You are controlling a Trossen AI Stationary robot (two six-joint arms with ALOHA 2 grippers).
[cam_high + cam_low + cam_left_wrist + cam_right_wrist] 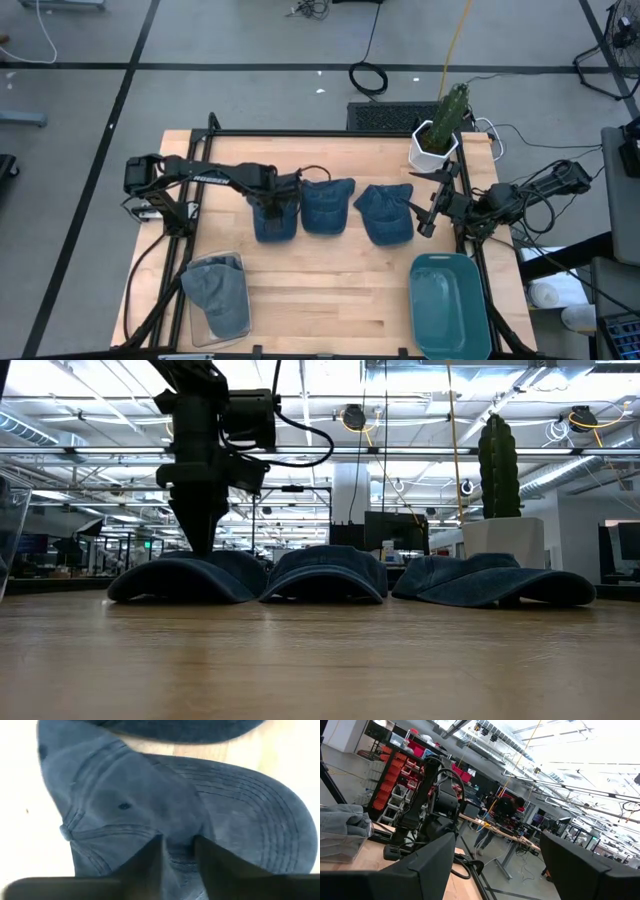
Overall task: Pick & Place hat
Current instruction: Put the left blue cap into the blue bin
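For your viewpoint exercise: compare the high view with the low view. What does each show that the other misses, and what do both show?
Only the high view shows the teal tray, the clear bin holding a fourth hat, and the right hand waiting with fingers apart near the table's right edge.

Only the low view shows the room behind and how low the hats sit on the table.

Both show three denim hats in a row, the left hand down on the leftmost hat, and the cactus.

Matt stitched denim-like cloth hats on pale, smooth wood table, beside glossy teal tray.
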